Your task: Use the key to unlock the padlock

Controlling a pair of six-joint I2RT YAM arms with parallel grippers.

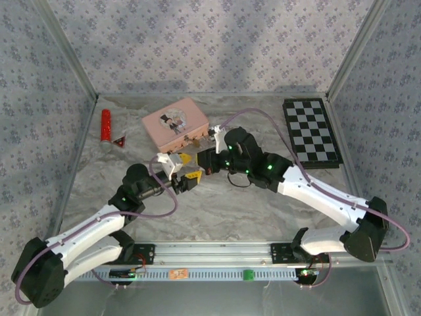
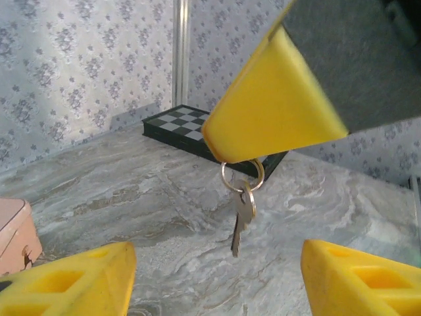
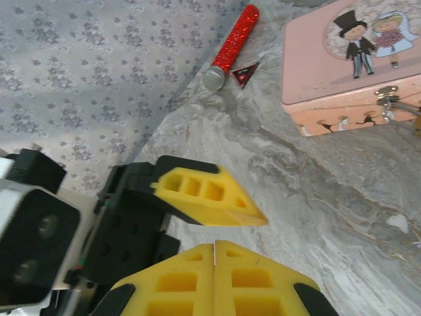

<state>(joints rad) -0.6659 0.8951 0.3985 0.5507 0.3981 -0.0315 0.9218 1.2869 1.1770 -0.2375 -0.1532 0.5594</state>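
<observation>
Here: grey marbled tabletop (image 1: pixel 230 210), floral-papered walls (image 1: pixel 197 39); left jaws apart, right jaws clamped holding key (image 2: pixel 241 220).

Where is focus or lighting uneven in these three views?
Top external: sharp throughout, patchy shading on the back wall. Left wrist: key fairly sharp, near yellow fingers soft-edged. Right wrist: pink tin crisp, camera housing at left softer.

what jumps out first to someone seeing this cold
A small key dangles on its ring from the shut right gripper at mid-table, with the left gripper open beside it. Behind them sit a pink tin with a bride-and-groom picture and, at far right, a checkerboard.
</observation>
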